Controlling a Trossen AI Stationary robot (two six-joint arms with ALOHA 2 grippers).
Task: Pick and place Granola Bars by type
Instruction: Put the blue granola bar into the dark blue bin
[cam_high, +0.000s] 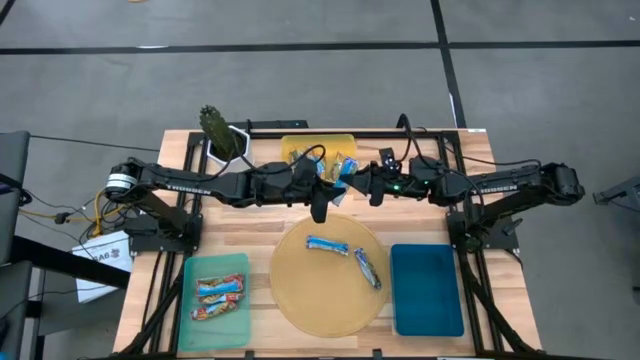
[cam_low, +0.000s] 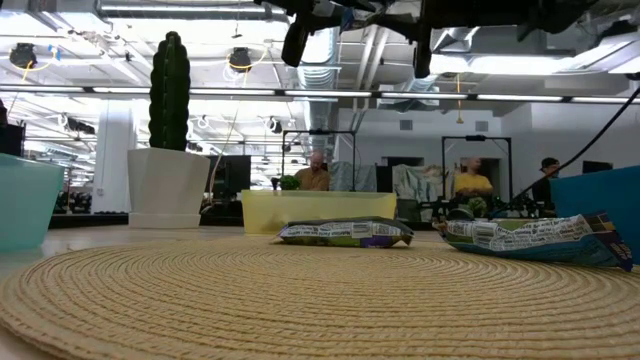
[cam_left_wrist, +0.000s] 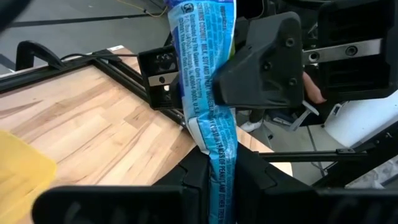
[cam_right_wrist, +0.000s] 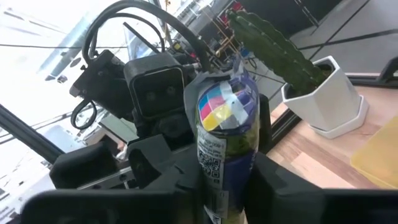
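One blue-and-white granola bar (cam_high: 340, 184) hangs in the air between both grippers, above the table's middle, between the yellow tray and the round mat. My left gripper (cam_left_wrist: 221, 163) is shut on one end of it. My right gripper (cam_right_wrist: 224, 171) is shut on it farther along and shows in the left wrist view as a dark finger (cam_left_wrist: 264, 65). Two blue-white bars (cam_high: 328, 245) (cam_high: 366, 268) lie flat on the round woven mat (cam_high: 310, 300). Two blue and red-orange bars (cam_high: 220, 288) (cam_high: 216, 308) lie in the teal tray (cam_high: 236, 262). Several more bars (cam_high: 345, 163) lie in the yellow tray (cam_high: 300, 145). My left gripper pinches the bar between its two fingers near one end (cam_left_wrist: 219, 155). The bar runs forward along the fingers and is lifted clear of the table. My right gripper pinches the same bar between its two fingers at about mid-length (cam_left_wrist: 211, 93), its fingers lying across it. The crimped end with coloured squares (cam_right_wrist: 225, 104) sticks out past the fingers.
A blue tray (cam_high: 428, 290) sits at the near right, beside the mat. A cactus in a white pot (cam_high: 222, 135) stands at the far left, next to the yellow tray. Black frame rails run along the table's left and right sides.
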